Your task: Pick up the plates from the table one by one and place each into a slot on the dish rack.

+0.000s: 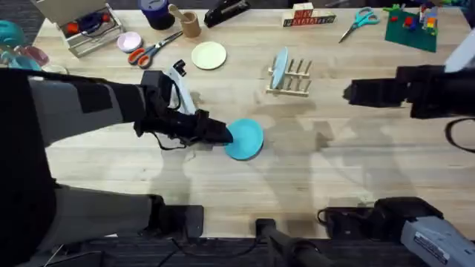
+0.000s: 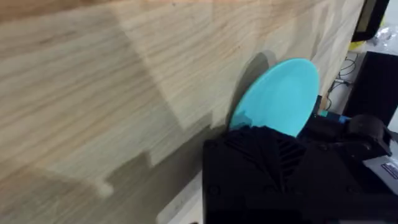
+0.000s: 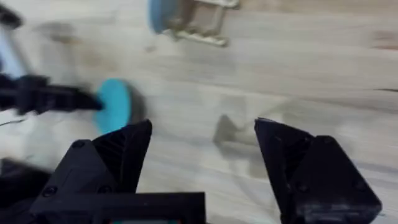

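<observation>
My left gripper is shut on the near rim of the sky blue plate, which sits tilted at the middle of the table. In the left wrist view the plate sticks out past my black finger and casts a shadow on the wood. The cream plate lies flat farther back. A pale blue plate stands on edge in the dish rack. My right gripper hovers open to the right of the rack, and its wrist view takes in the rack and the sky blue plate.
Along the back edge are a pale wooden box, a pink dish, orange scissors, a wooden cup, a stapler, lettered blocks, teal scissors and a green brick plate.
</observation>
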